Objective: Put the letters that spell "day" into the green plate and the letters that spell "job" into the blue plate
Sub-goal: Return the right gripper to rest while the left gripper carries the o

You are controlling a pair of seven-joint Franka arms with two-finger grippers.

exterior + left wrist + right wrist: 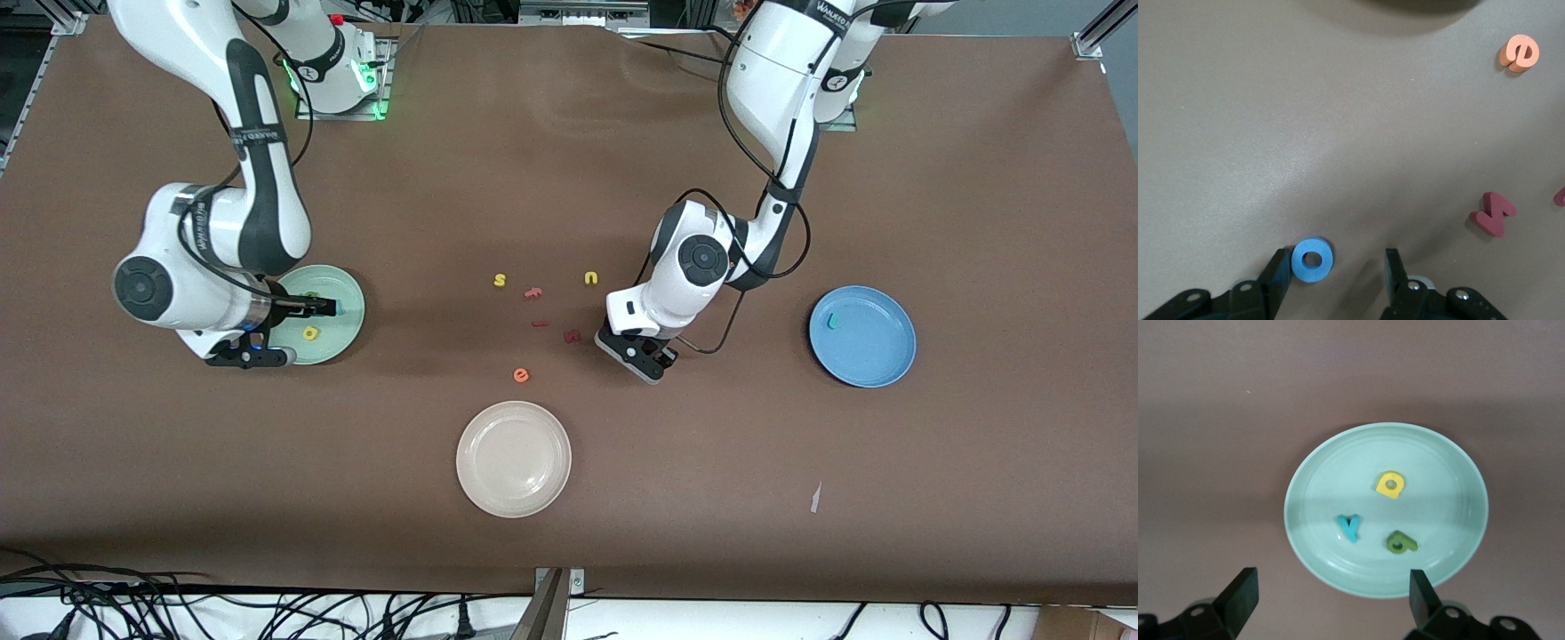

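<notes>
The green plate [1441,487] holds the yellow a [1390,485], the teal y [1349,527] and the dark green d [1400,543]. My right gripper [1331,587] hangs open and empty over this plate [351,307]. My left gripper [1336,270] is down at the table near the middle, open. The blue o [1313,259] lies flat between its fingers, close against one finger [1278,270] and apart from the other. In the front view the hand [642,356] hides the o. The blue plate [876,356] holds the teal j [832,320]. The pinkish-red b [532,292] lies on the table.
A yellow s [500,281] and a yellow u [591,278] lie near the b. Two dark red letters [540,324] [573,336] and an orange e [521,375] lie beside my left gripper. A cream-white plate [514,458] sits nearer the front camera.
</notes>
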